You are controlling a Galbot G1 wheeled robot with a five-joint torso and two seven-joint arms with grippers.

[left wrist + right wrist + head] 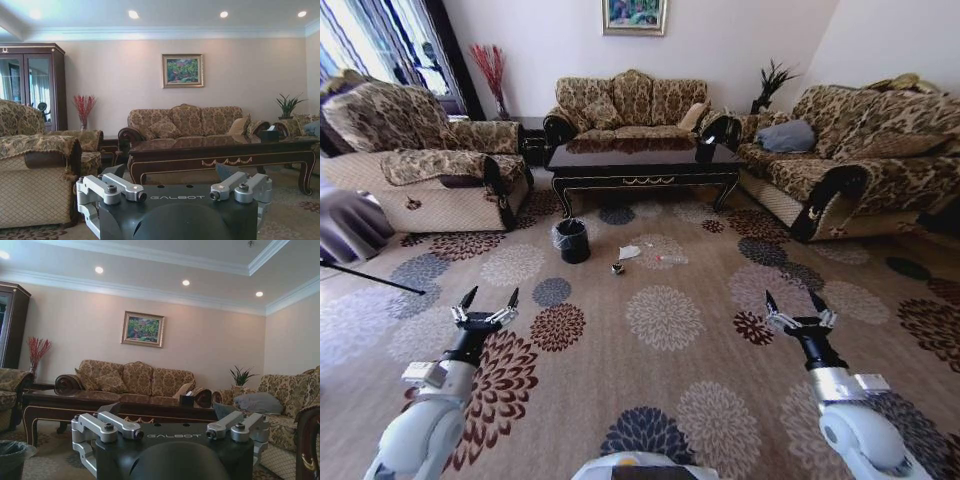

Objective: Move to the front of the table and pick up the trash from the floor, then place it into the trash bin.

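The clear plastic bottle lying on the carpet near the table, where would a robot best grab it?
Probably across the middle of the clear plastic bottle, coming straight down from above. It lies flat on its side on the beige flowered carpet, so only its top and sides are free, and its narrow round body suits fingers closing across it.

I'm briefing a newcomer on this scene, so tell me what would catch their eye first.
The two grippers, left and right, are held out low in front with jaws open and empty. Ahead, the glossy dark table sits among patterned sofas. On the flowered floor before it stand the black trash bin and, beside it, scattered trash.
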